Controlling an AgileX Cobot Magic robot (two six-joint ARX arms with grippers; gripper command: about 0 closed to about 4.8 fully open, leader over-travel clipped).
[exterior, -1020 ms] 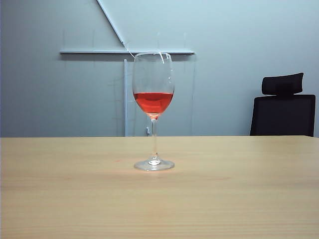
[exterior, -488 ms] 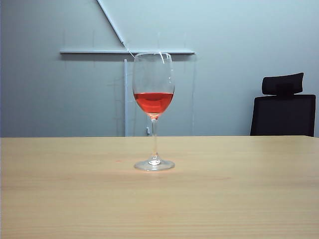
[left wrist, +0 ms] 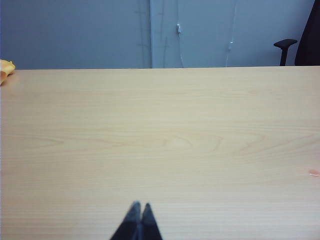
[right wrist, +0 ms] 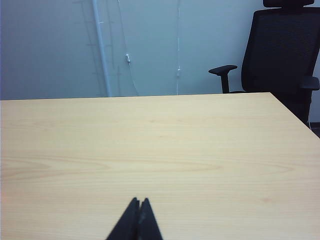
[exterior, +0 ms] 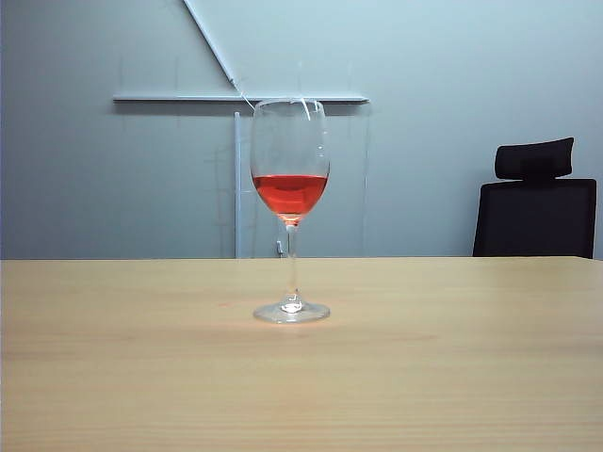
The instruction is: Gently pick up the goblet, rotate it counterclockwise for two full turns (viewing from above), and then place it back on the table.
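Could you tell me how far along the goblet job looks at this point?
Nothing shows as done: the goblet stands upright on the table, red liquid level, with no arm near it in the exterior view. Nothing is in hand: the left gripper and right gripper are both shut and empty over bare tabletop. As it looks, picking up, both turns and setting down all remain.

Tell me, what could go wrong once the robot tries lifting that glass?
1. The goblet is tall on a thin stem and small foot, so a nudge might tip it.
2. It holds red liquid, which could slosh or spill on the table while turning.
3. Both the left gripper and right gripper have their jaws shut; they must open before a grasp.
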